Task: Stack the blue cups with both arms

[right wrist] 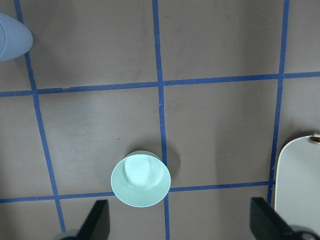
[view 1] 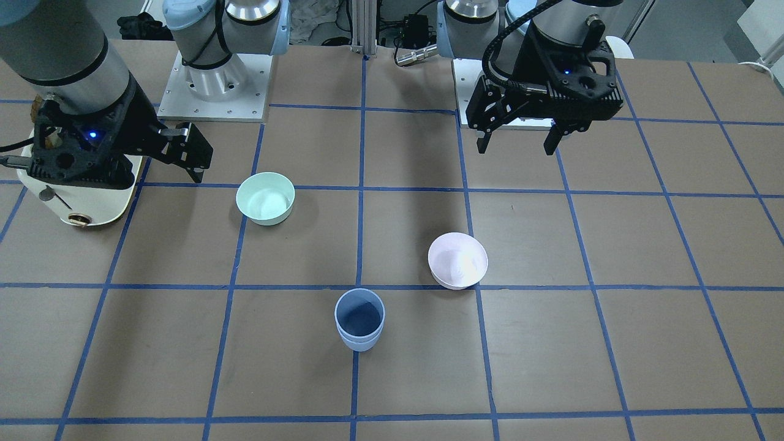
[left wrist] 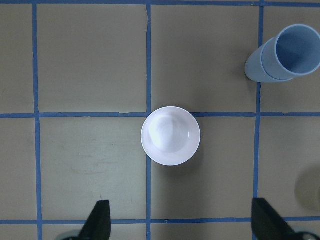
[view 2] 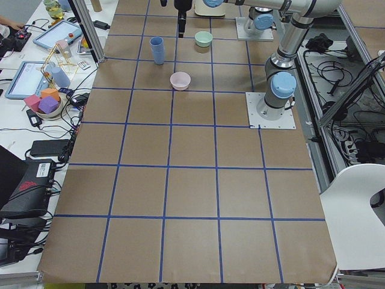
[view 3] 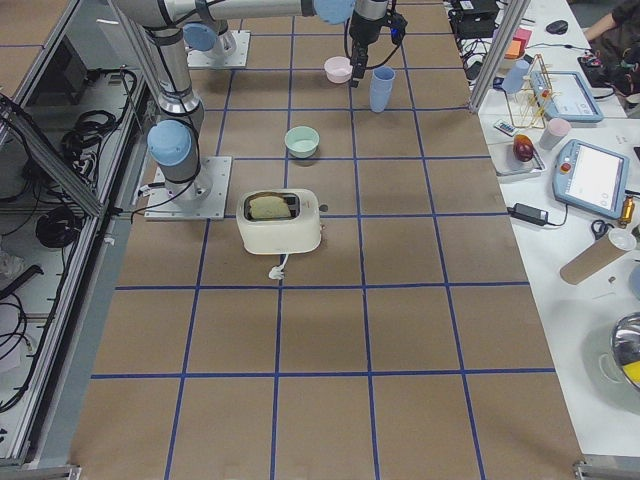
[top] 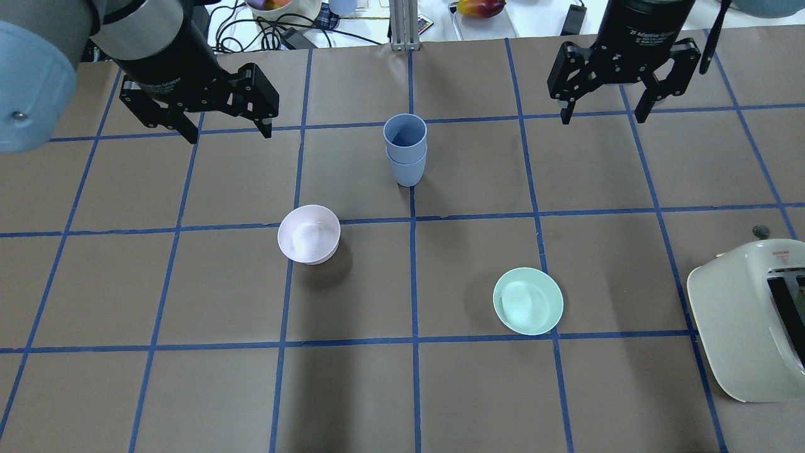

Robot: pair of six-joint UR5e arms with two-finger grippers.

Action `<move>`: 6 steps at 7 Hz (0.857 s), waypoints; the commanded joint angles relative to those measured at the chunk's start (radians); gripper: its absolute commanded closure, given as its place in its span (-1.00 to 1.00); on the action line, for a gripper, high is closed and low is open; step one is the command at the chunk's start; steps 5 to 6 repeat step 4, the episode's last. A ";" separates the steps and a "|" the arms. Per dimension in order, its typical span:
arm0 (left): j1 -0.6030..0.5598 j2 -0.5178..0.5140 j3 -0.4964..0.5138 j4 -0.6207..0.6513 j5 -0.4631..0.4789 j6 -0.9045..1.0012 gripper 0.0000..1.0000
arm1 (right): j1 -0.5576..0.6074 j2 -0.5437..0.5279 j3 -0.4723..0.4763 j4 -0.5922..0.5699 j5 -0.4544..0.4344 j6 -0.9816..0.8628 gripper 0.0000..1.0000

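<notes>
Blue cups (view 1: 359, 320): two, nested one inside the other, upright, near centre of the table (view 1: 612, 343) as seen from the side facing the robot, standing on a blue tape line. Pink bowl (view 1: 457, 260): farther back, right of the stack, not touching it. Mint-green bowl (view 1: 265, 197): farther still, left of centre, well apart. Toaster (view 1: 98, 202): far left. Left gripper (view 1: 516, 147): far right, raised, fingers spread wide, holding nothing. Right gripper (top: 604, 116): raised near the toaster, likewise wide and holding nothing.

Front, overhead opposed, steep; both share blue cups (view 1: 359, 318).
</notes>
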 commanded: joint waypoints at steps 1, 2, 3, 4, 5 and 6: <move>0.000 0.001 -0.002 0.000 0.000 0.000 -1.00 | 0.001 -0.015 0.001 0.002 -0.003 0.001 -1.00; 0.000 0.001 -0.002 0.000 0.000 0.000 -1.00 | 0.001 -0.015 0.001 -0.005 0.000 0.007 -1.00; 0.000 -0.012 0.004 0.000 -0.002 0.000 -1.00 | 0.001 -0.015 0.001 -0.005 0.000 0.009 -1.00; 0.000 -0.010 0.004 0.000 -0.002 0.000 -1.00 | 0.001 -0.015 0.001 -0.007 0.000 0.009 -1.00; 0.000 -0.010 0.004 0.000 -0.002 0.000 -1.00 | 0.001 -0.015 0.001 -0.007 0.000 0.009 -1.00; 0.000 -0.010 0.004 0.000 -0.002 0.000 -1.00 | 0.001 -0.015 0.001 -0.007 0.000 0.009 -1.00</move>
